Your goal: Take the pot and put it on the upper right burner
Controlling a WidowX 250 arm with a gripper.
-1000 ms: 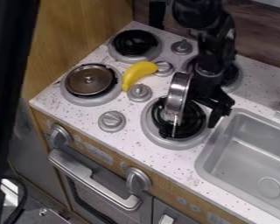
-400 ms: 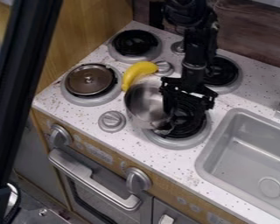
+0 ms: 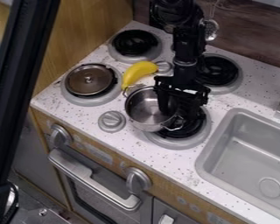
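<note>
My gripper (image 3: 178,105) is open over the front right burner (image 3: 176,141), pointing down. One of its fingers (image 3: 164,100) reaches inside the silver pot (image 3: 143,110); the other side hangs over the burner's black coil. The pot stands almost level, mouth up, over the left part of that burner and the counter beside it. Its two wire handles point to the upper left and lower right. Part of its right rim is hidden behind the gripper. The upper right burner (image 3: 225,69) lies behind and to the right, with the arm crossing its left edge.
A yellow banana (image 3: 138,73) lies just behind the pot. At the left is a burner with a metal lid (image 3: 90,80), and another burner (image 3: 134,45) sits at the back left. Knobs stand between them. To the right is a sink (image 3: 253,151).
The pot has gone from standing on edge to nearly level, its mouth turning upward and its body shifting left. My gripper has moved left with it.
</note>
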